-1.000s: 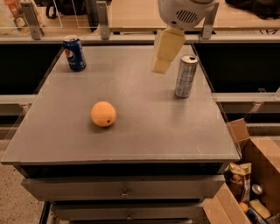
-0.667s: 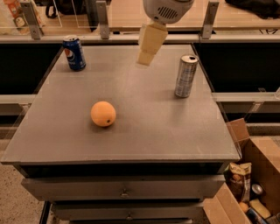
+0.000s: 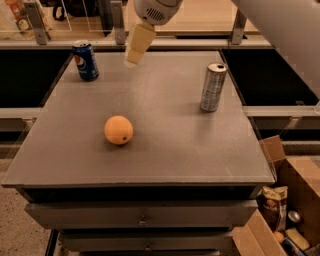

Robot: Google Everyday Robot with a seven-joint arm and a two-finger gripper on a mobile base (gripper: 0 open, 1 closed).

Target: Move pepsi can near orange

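Gripper (image 3: 133, 58): cream-coloured, hanging from the white arm head (image 3: 155, 9) at the top of the view, above the far part of the table, right of the pepsi can and apart from it.
Gripper state: open or closed is not determinable from this view.
Pepsi can (image 3: 85, 60): upright at the table's far left corner, logo facing the camera.
Orange (image 3: 118, 130): on the table, left of centre, nearer the front than the pepsi can and well apart from it.
Silver can (image 3: 213, 87): tall, slim, upright near the right edge.
Table (image 3: 170, 155): grey flat top, with drawers (image 3: 142, 216) beneath the front edge.
Cardboard box (image 3: 300, 190): open, on the floor at lower right, packaged items inside.
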